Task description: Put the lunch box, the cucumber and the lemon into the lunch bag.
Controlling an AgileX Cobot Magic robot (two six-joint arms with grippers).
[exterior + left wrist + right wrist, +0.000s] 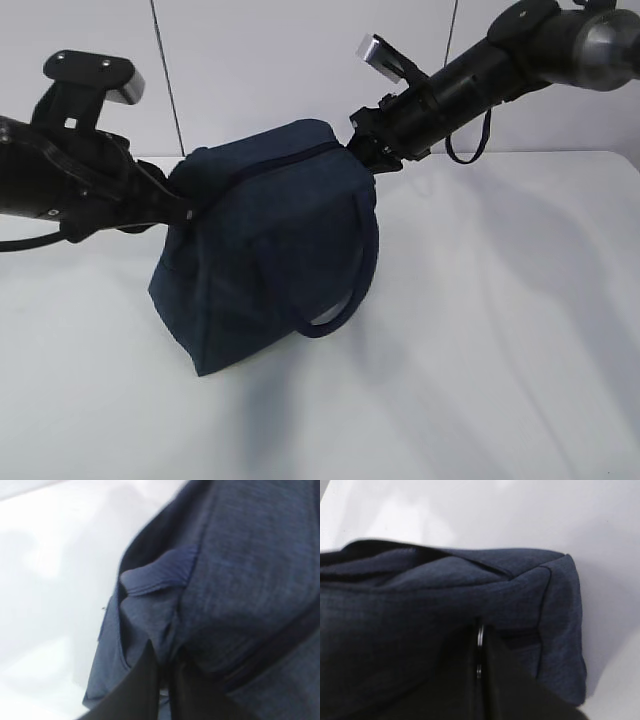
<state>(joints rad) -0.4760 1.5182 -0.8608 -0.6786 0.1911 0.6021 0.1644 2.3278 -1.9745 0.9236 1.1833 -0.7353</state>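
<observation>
Two arms meet at one bag on a white table point(500, 350). The tabletop is matt and bare around the bag, with soft grey shadows under and to the right of it. Behind it a white wall point(260, 60) runs across, cut by thin dark vertical seams.

The bag point(270, 260) sits left of centre, tilted, dark navy fabric, its black zipper running along the top edge. One strap handle loops down its right face. Box, cucumber and lemon are not visible in any view; whether they are inside cannot be told.

The left gripper point(185, 205) is at the bag's left top corner. In the left wrist view its fingers point(145, 690) are clenched on a fold of fabric just below a small navy tab point(160, 572).

The right gripper point(372, 155) is at the bag's right top end. In the right wrist view its jaws are pressed together, pinching the ring point(480, 635) of the zipper pull.
</observation>
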